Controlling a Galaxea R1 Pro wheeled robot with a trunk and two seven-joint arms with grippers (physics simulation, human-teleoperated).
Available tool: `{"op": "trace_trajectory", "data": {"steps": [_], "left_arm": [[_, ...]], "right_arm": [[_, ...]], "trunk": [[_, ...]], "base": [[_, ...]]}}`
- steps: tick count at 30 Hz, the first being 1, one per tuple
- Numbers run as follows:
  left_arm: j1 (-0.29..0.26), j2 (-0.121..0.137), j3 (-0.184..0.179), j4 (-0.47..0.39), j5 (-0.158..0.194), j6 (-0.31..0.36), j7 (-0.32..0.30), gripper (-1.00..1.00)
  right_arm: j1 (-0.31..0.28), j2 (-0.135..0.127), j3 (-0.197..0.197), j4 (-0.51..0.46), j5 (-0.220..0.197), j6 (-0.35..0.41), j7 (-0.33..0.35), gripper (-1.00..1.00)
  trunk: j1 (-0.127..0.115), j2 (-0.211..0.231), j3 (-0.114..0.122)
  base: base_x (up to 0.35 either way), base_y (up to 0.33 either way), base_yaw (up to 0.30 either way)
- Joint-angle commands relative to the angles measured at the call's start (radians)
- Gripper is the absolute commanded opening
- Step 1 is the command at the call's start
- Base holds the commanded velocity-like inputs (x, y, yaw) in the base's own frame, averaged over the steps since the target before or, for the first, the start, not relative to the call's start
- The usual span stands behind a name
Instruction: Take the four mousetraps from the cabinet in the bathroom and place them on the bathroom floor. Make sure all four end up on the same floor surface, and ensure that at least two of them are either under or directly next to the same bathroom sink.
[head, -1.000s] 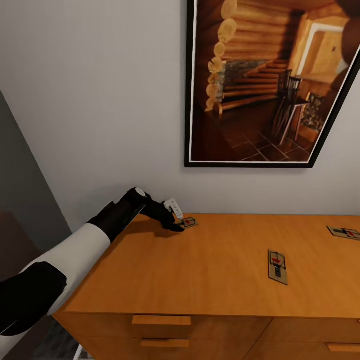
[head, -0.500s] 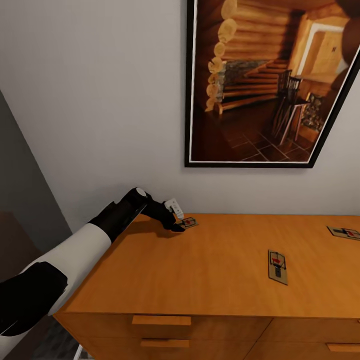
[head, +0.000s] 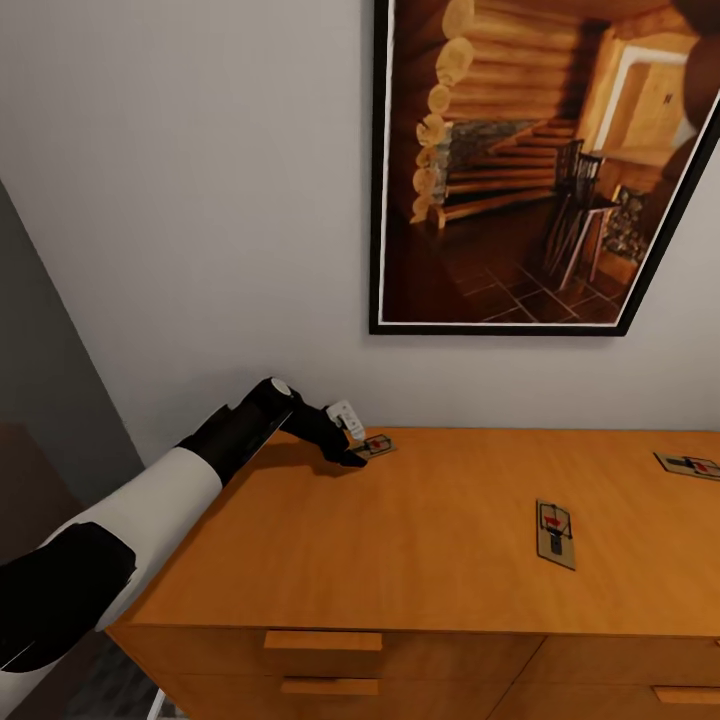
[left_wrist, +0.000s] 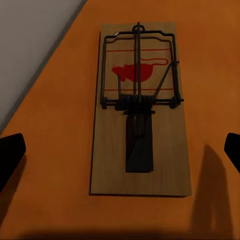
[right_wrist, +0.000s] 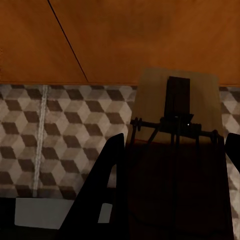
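Grey wall (head: 200, 200) behind, with one big black-framed picture (head: 530, 160) of a log-cabin staircase hung above the cabinet (head: 420, 560). One cabinet: wide, orange-brown wood, flat top, three bar handles visible on the near drawer fronts. Patterned cube-tile bathroom floor (right_wrist: 60, 130) shows in the right wrist view, below the cabinet's front.

Mousetraps counted: three on the cabinet top in the head view, plus one in the right gripper, four total. Far-left mousetrap (head: 377, 445) lies flat near the back wall, at the left gripper (head: 352, 450). Middle mousetrap (head: 555, 533) lies flat mid-top, well apart from the others. Right mousetrap (head: 688, 464) sits at the picture's right edge, partly cut off.

Look of the far-left mousetrap (left_wrist: 140, 110) up close: tan rectangular board, dark wire bar and coil spring across the middle, dark bait plate, red mouse-shaped mark with thin red lines.

Left arm reaches from near left across the cabinet's left corner. Left gripper (left_wrist: 120, 150) wide open, one dark fingertip (left_wrist: 10, 155) on either side of the board, not touching it, nothing held.

Right gripper (right_wrist: 170, 190) closed on the fourth mousetrap (right_wrist: 177, 105), board sticking out beyond the dark fingers, held up in front of the cabinet above the floor tiles.
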Motion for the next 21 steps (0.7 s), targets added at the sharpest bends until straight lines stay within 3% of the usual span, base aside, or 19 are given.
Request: {"op": "trace_trajectory", "data": {"steps": [1, 21], "left_arm": [[-0.001, 0.000, 0.001, 0.000, -0.006, 0.007, -0.005, 1.00], [-0.001, 0.000, 0.001, 0.004, -0.006, 0.006, -0.005, 1.00]], "right_arm": [[0.000, 0.000, -0.009, 0.001, 0.009, -0.003, 0.003, -1.00], [0.000, 0.000, -0.009, 0.001, 0.009, -0.003, 0.003, -1.00]], "trunk": [[0.000, -0.001, -0.001], [0.000, -0.001, -0.001]], "base": [[0.000, 0.000, 0.000], [0.000, 0.000, 0.000]]}}
